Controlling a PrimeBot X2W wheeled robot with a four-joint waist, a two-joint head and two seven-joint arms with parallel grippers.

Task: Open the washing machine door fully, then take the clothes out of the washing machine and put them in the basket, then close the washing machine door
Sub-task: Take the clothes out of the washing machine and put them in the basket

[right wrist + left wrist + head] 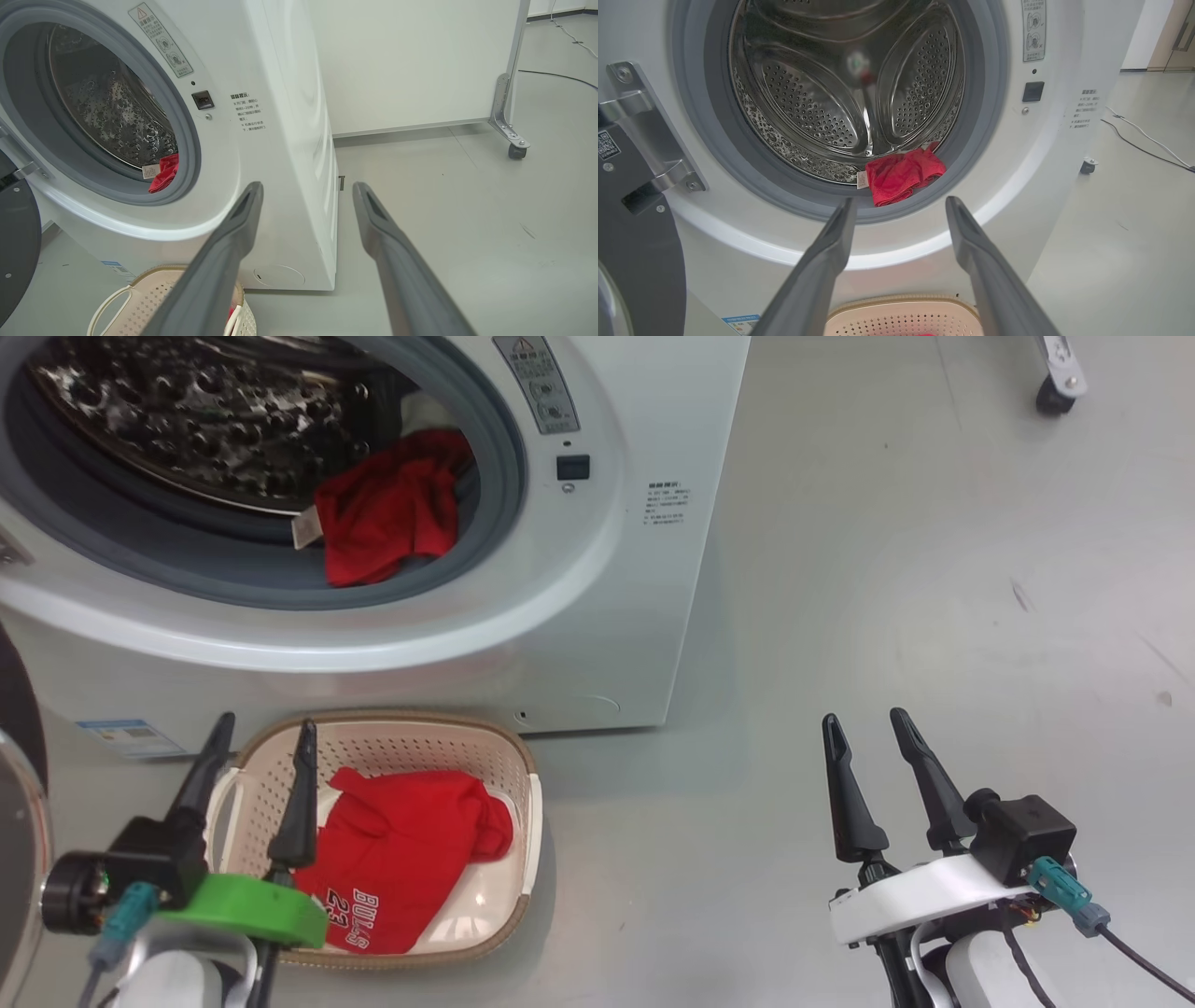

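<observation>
Basket [439, 747] holding red garment [401, 854], second red garment [387, 513] in washing machine [597, 597] mouth

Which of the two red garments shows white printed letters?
The garment lying in the basket; the other garment, in the washing machine, shows just a white label.

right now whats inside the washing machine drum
One red garment with a white label lies at the front of the drum, partly on the grey seal. The steel walls elsewhere look bare. Anything under the garment is hidden.
</observation>
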